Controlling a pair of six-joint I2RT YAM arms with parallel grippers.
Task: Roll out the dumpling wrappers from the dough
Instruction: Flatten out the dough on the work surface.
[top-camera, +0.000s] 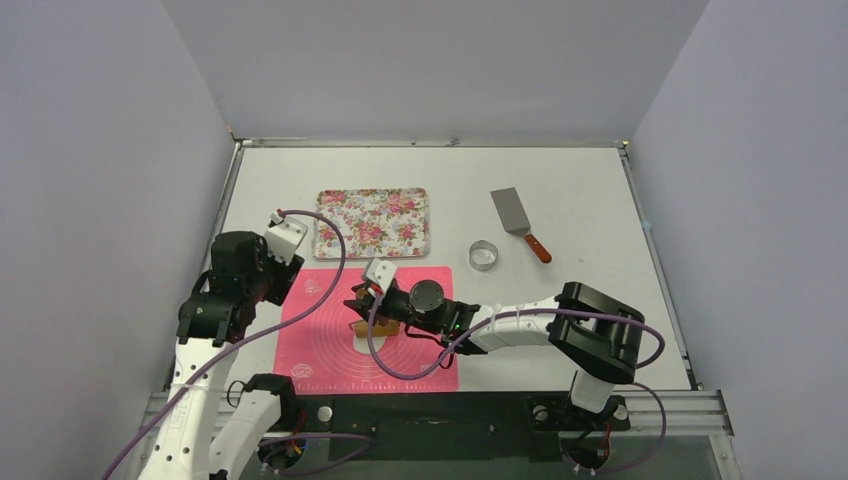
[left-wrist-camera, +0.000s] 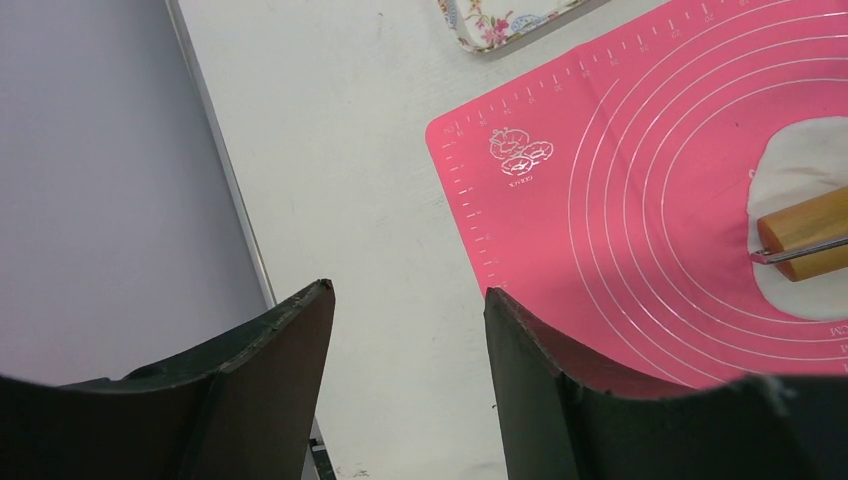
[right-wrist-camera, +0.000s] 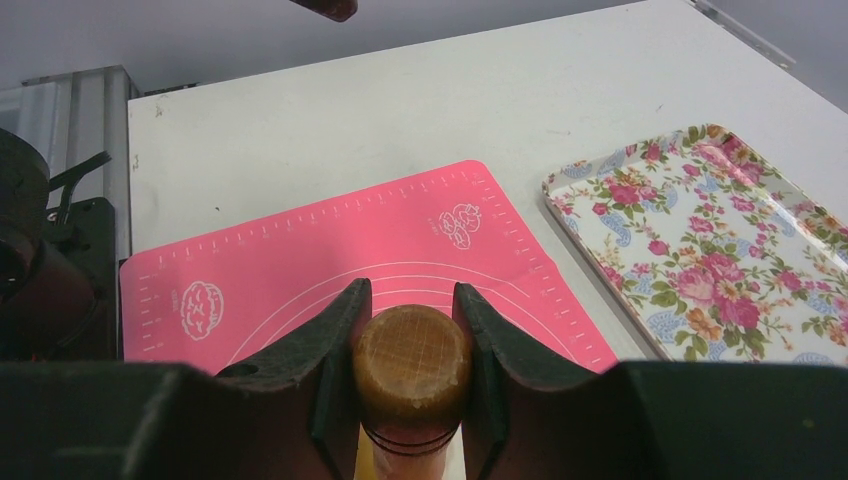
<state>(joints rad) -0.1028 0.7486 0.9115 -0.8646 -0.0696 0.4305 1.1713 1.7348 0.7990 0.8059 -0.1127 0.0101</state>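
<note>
Stage: rolling, roughly midway by my reading.
- The dough lies at the centre of the pink silicone mat. It is flattened to a rough oval with an uneven edge.
- The right gripper is clamped on the upright handle of the wooden rolling pin, and the pin rests across the dough.
- The left gripper is spread wide and holds nothing. It hangs over the table just off the mat's left edge.
- The ring cutter and the metal spatula sit well apart from the mat. The floral tray is just beyond it.
- 0 cut wrappers are in view.

Left to do, likely: thin the dough further, cut discs, lift them to the tray.
</note>
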